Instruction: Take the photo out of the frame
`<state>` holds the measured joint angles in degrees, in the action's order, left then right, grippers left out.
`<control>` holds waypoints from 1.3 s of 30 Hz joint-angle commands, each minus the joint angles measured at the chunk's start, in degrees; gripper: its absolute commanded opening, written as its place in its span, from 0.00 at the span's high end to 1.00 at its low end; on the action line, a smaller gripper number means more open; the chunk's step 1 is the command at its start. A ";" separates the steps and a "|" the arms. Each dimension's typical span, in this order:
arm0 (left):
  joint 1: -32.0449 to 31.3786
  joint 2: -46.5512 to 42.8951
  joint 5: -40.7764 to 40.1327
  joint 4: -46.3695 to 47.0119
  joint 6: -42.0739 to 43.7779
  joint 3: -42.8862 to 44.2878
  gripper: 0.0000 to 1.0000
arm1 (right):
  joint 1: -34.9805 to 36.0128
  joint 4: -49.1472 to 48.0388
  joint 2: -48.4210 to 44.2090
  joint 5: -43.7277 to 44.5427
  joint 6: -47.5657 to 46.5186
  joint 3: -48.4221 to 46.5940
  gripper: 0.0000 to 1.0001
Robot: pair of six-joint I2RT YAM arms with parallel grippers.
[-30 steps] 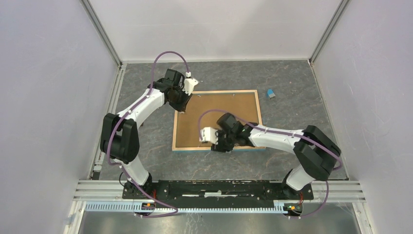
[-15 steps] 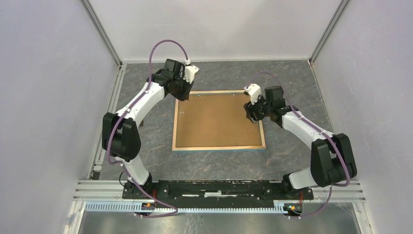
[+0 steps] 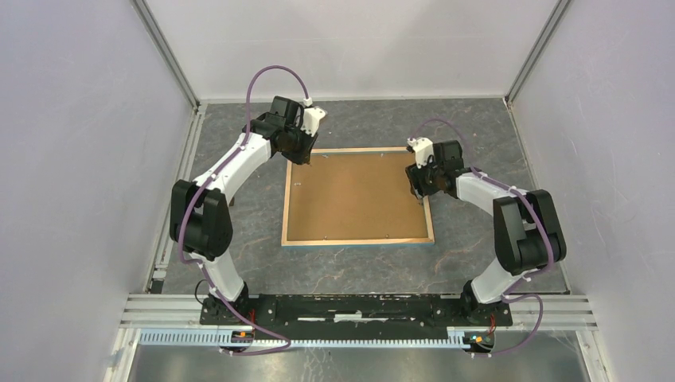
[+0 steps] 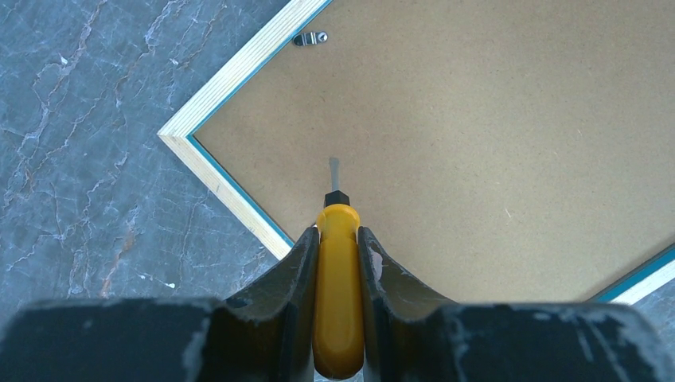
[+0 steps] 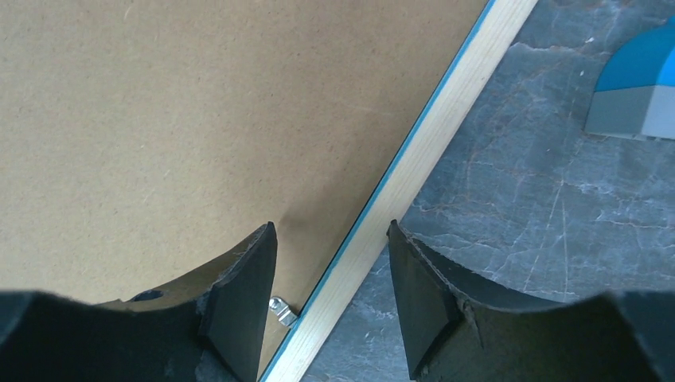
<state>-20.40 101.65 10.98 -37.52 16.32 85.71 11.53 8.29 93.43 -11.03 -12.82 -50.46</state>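
Observation:
The frame (image 3: 356, 197) lies face down on the table, its brown fibreboard back up, with light wood edging and a thin blue border. The photo is hidden. My left gripper (image 3: 301, 156) is over the frame's far left corner (image 4: 171, 135) and is shut on a yellow-handled screwdriver (image 4: 337, 278) whose tip points at the board. A small metal tab (image 4: 310, 37) sits by the edging. My right gripper (image 3: 419, 189) is open and straddles the frame's right edge (image 5: 414, 163), with a metal tab (image 5: 282, 310) beside its left finger (image 5: 239, 294).
A small blue and grey block (image 5: 641, 87) lies on the dark marbled table beyond the frame's far right corner; the right arm hides it in the top view. Cage walls and posts stand around the table.
My right arm has swung from the frame's near edge to its right edge. My left gripper has shifted a little over the far left corner.

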 commanded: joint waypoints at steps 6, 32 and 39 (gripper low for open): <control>-0.38 0.22 1.99 2.20 -1.64 2.69 0.98 | -0.02 -2.40 4.48 -2.09 1.61 -1.02 0.49; -0.37 1.65 -3.56 3.86 -1.28 4.27 0.98 | 6.83 -0.48 10.50 -0.31 -2.39 -5.66 0.55; -0.45 6.58 -4.61 3.97 -1.58 9.39 0.98 | 5.61 0.35 6.98 -1.06 -2.14 -6.17 0.43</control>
<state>-20.45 106.00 7.51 -35.40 16.32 91.37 17.45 4.43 101.10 -10.15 -14.83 -56.66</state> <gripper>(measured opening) 0.280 0.546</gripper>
